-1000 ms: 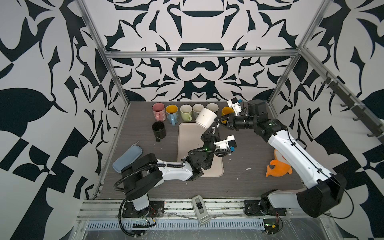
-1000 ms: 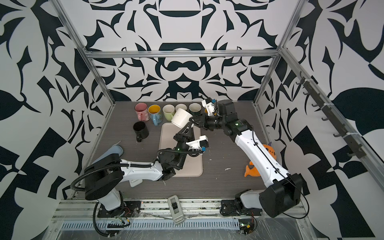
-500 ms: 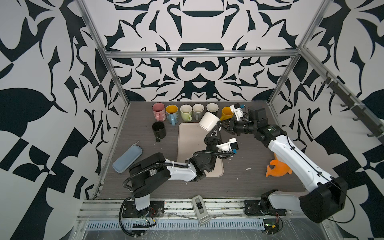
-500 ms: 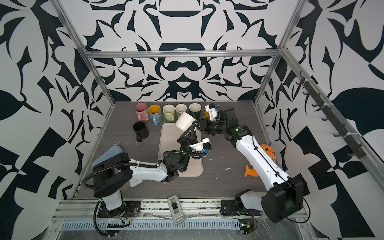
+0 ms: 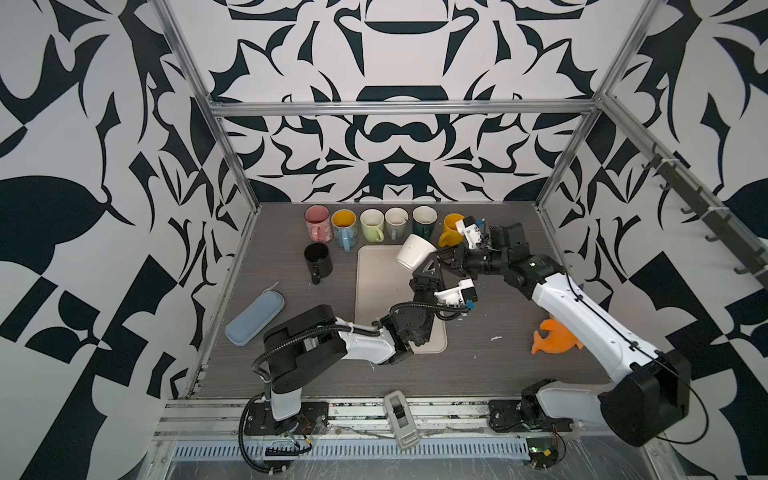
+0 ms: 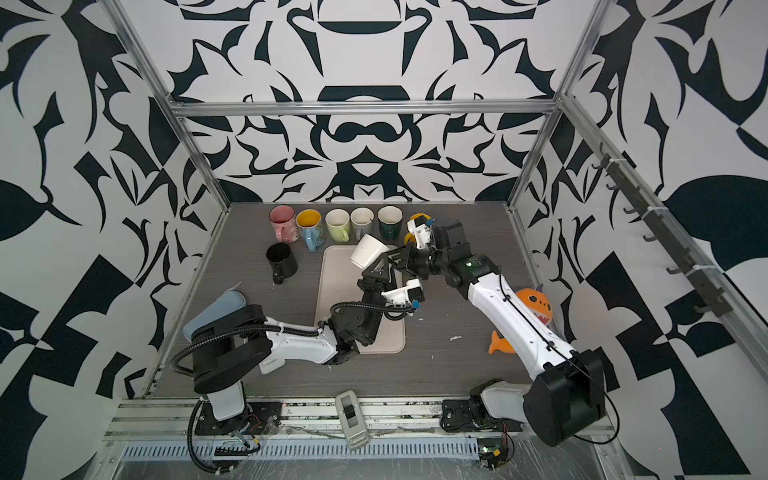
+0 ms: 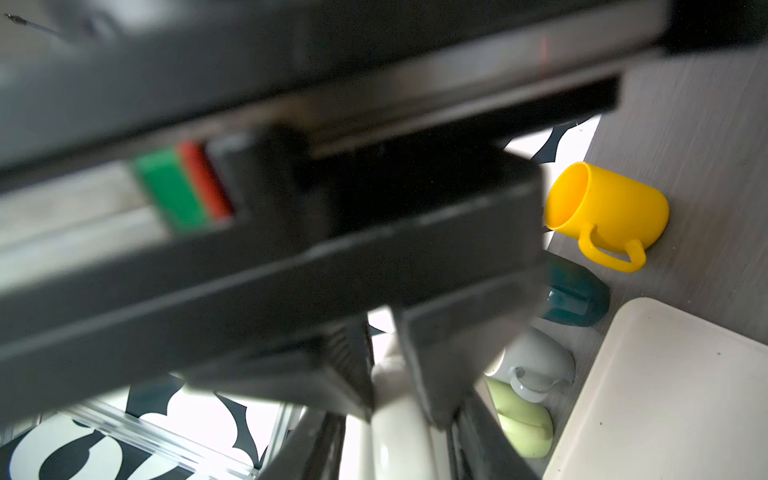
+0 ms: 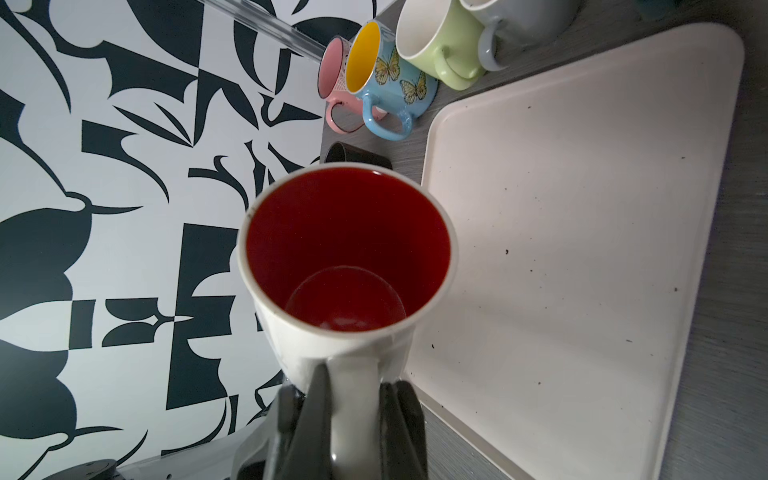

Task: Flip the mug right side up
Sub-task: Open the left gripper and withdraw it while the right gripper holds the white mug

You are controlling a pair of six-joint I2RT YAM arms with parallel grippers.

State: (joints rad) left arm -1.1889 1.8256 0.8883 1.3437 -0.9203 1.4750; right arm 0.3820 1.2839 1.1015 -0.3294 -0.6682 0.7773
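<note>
Hanging tilted over the far end of the cream plastic tray (image 5: 376, 291), the white, red-lined ceramic mug (image 5: 415, 250) is pinched by its handle in the right gripper (image 8: 353, 401), seemingly for swinging upright, while the left gripper (image 5: 428, 266) is set astride the same handle, clamped or slack cannot be told.

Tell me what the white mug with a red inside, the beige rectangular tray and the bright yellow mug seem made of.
White mug with a red inside: probably glazed ceramic; glossy, thick rim, highlights on the inner base.
Beige rectangular tray: likely plastic or melamine; matte, moulded rounded corners and low rim.
Bright yellow mug: looks like plastic; one even colour, thin wall, soft sheen.
</note>
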